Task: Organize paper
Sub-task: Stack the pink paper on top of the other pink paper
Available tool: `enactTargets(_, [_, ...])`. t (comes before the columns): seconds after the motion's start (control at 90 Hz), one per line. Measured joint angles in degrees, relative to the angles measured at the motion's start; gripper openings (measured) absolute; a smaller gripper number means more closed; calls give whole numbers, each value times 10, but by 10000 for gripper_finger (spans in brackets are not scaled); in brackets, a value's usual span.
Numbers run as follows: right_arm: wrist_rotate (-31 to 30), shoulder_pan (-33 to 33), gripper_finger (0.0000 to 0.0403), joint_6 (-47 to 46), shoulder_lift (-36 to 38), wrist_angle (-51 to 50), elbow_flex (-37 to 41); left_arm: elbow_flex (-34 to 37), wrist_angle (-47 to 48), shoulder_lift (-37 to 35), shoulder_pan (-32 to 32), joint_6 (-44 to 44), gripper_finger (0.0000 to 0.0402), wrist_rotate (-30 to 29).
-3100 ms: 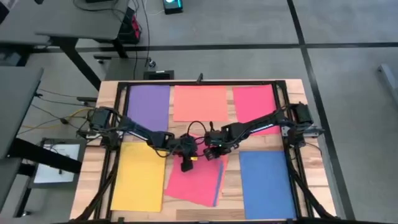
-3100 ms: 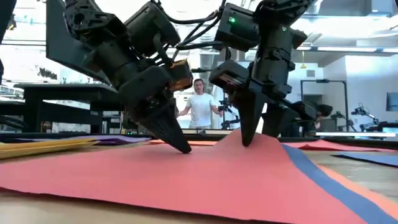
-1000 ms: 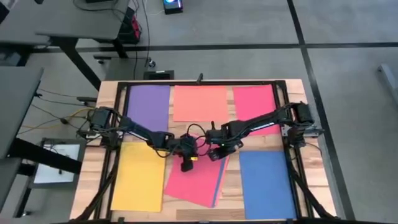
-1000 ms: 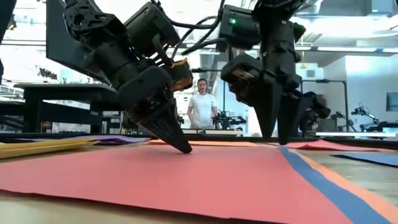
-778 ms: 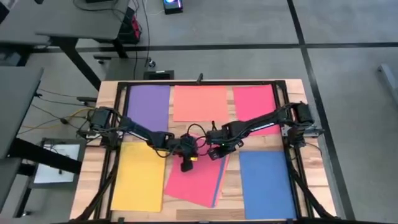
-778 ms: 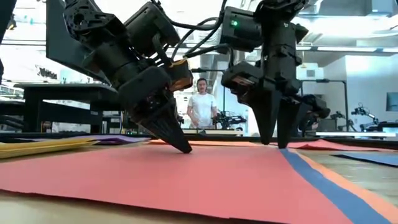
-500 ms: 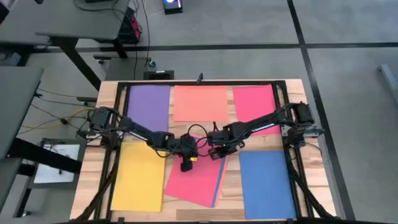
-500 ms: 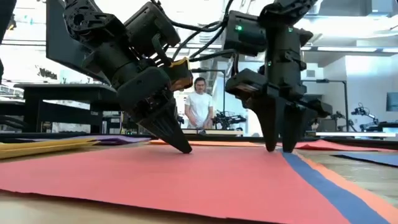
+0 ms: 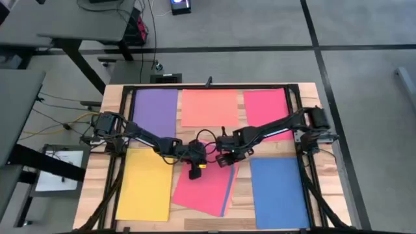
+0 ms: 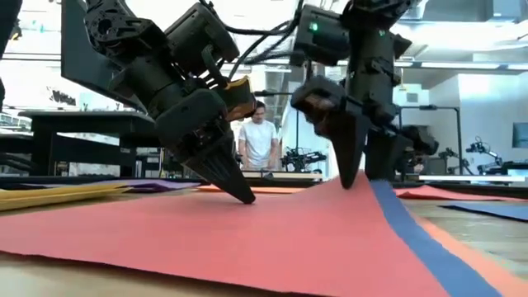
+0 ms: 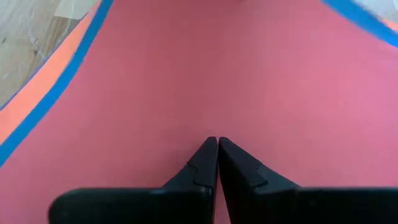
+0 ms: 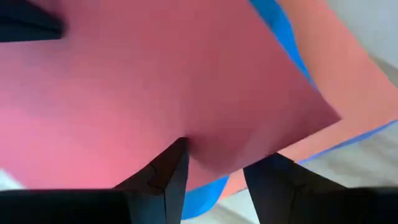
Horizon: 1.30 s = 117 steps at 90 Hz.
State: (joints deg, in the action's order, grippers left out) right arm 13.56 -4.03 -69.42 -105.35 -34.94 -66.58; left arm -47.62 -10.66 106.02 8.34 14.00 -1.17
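1. The pink-red top sheet [image 9: 203,188] lies skewed at the table's near middle, on a blue sheet [image 10: 412,239] and a salmon-orange sheet [image 10: 487,268] whose edges peek out along its 3 o'clock side.
2. The right gripper [image 10: 356,180] is at the sheet's far corner, about 1 o'clock from its middle; the paper rises in a peak there. One finger [image 12: 168,174] presses the sheet, the other stands apart, so it is parted.
3. The left gripper [image 11: 217,142] rests its tip at the sheet's 11 o'clock part, fingers clenched together on nothing.
4. Purple [image 9: 156,110], salmon [image 9: 208,107], pink-red [image 9: 266,110], yellow [image 9: 144,185] and blue [image 9: 279,192] sheets lie around on the table [image 9: 328,188].
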Motion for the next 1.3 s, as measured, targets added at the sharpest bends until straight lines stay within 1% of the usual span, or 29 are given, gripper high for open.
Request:
enactTargets(0.133, [0, 1, 138, 4, 5, -10, -16, 0, 0, 0, 0, 0, 0, 0])
enactTargets(0.456, [-7, 7, 138, 15, 11, -22, -17, 0, 0, 0, 0, 1, 0, 0])
enactTargets(0.589, [-26, 17, 138, 26, 12, -16, -18, 0, 0, 0, 0, 1, 0, 0])
enactTargets(0.856, [-30, 33, 138, 35, 12, 13, -18, 0, 0, 0, 0, 1, 0, 0])
enactTargets(1.089, [-30, 2, 138, 35, 9, 14, -17, 0, 4, 0, 0, 2, 0, -1])
enactTargets(1.2, [-31, -12, 138, 41, -12, 31, -17, 0, 4, 0, 0, 2, 0, -1])
enactTargets(1.3, [-33, -17, 138, 56, -39, 65, -17, 0, 3, 0, 0, 4, 0, -1])
